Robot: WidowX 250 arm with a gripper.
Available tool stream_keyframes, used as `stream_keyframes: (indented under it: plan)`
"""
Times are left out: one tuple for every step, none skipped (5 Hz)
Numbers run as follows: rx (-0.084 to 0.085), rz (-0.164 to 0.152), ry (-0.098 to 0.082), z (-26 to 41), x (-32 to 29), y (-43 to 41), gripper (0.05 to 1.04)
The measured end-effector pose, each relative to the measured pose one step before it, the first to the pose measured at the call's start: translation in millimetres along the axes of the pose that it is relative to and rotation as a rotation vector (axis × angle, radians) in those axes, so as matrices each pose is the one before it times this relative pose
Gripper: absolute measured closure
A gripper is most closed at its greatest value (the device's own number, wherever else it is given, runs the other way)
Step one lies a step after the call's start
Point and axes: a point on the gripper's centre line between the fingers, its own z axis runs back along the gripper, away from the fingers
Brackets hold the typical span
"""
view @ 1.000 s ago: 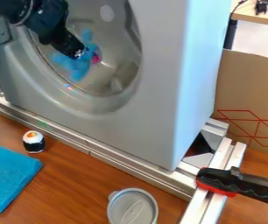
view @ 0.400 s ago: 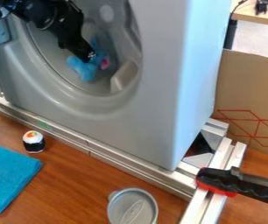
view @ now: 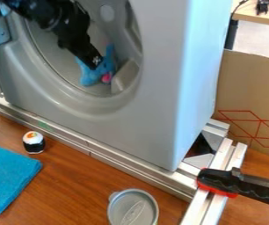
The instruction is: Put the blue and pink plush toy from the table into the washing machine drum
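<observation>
Camera view: the end effector [view: 96, 65] partly hides a blue object [view: 90, 78]; clamped or apart, I cannot tell.

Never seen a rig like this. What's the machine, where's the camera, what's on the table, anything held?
The black robot arm comes in at upper left. Its tool is inside the round opening of a grey washer-like machine, against a soft blue thing with a pink spot; whether it is gripped, I can't tell. The fixed camera looks down at a slant. On the wooden table: a small sushi-like piece, a folded blue cloth, a round container and metal rails. A black-and-red clamp handle lies across the rails at right.
</observation>
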Motion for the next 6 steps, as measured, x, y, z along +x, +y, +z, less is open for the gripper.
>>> stream_keyframes:
  plan:
    - [0.0202,0.0068,-0.0298,19.36,4.02,-6.89,0.128]
    - [0.0508,-0.0047,0.0094,34.23,-4.52,-6.00,0.075]
    - [-0.0366,-0.0171,0.2128,25.00,-30.46,-10.49,0.080]
    - [-0.0421,0.0061,0.2442,0.02,-47.26,-30.50,0.082]
    - [-0.0139,0.0280,0.0872,-10.41,-31.04,-19.57,0.082]
    - [0.0281,0.0519,-0.0051,-8.76,-12.21,-5.72,0.082]
